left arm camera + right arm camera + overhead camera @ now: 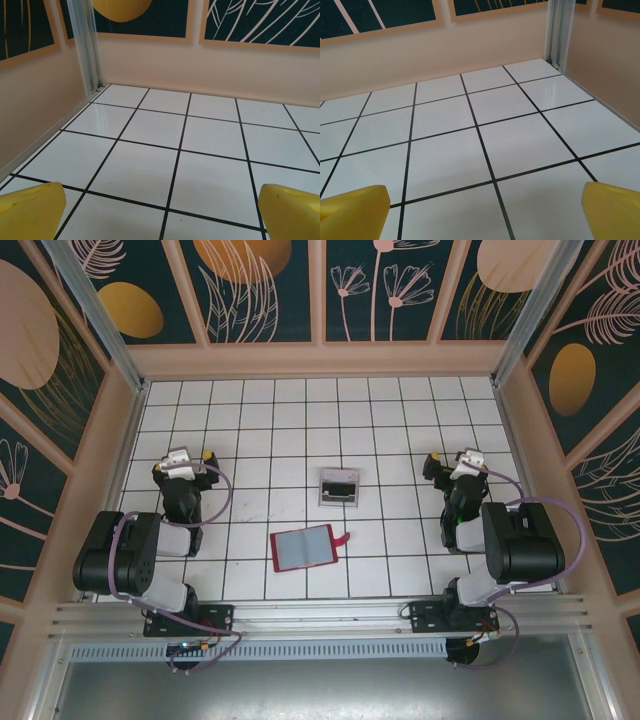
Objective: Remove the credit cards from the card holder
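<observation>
Top external view: the card holder [303,548] lies open and flat on the white tiled table [250,420], grey lining up, near the front edge and roughly midway between the two arms. Its red closing tab [343,539] sticks out from the right side. Whether its pockets are filled cannot be told at this size. Just beyond it, and apart from it, sits a small clear square tray [339,487] with something dark inside, too small to identify.

Left gripper [186,457] is over the left part of the table, well apart from the card holder, which lies to its right and nearer the arm bases. Right gripper [461,461] is over the right part, likewise well apart, with the card holder to its left and nearer the bases. Neither touches it.

Left wrist view: yellow fingertips [31,210] stand at the two lower corners, jaws wide apart, bare tile between them, nothing gripped. Right wrist view: yellow fingertips [353,212] stand likewise, jaws wide apart over bare tile, nothing gripped.
</observation>
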Tool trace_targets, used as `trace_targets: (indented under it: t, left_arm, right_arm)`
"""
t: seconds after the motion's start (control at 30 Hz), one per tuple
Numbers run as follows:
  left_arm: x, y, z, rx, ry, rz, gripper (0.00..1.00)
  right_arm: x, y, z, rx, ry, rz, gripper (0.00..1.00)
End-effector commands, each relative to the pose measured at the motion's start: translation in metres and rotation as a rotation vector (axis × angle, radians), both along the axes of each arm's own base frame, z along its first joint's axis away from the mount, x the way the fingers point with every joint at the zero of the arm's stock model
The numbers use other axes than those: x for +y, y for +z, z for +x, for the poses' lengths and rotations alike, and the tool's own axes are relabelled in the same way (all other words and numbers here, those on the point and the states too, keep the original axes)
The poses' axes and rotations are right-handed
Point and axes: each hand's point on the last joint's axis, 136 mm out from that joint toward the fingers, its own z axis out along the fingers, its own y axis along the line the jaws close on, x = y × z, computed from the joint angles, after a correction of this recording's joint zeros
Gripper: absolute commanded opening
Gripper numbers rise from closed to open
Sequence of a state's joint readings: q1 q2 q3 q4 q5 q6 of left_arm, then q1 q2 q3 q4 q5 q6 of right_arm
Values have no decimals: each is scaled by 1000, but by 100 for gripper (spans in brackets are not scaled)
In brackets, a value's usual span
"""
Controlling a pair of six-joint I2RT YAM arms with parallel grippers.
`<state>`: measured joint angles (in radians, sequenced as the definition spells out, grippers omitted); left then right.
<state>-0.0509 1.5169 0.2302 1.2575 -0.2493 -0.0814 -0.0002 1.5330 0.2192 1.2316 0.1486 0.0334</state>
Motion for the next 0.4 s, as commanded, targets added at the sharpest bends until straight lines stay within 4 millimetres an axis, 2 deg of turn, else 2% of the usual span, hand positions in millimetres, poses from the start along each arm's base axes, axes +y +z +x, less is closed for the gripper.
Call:
trace_targets:
  t: [0.0,0.37]
  left_arm:
    - [1,7,-1,-34,-6,7,99]
    - [1,6,-1,-31,-6,7,99]
  right_arm:
    - [-1,10,0,-46,-7,4,99]
    - [0,10,0,-48,2,4,99]
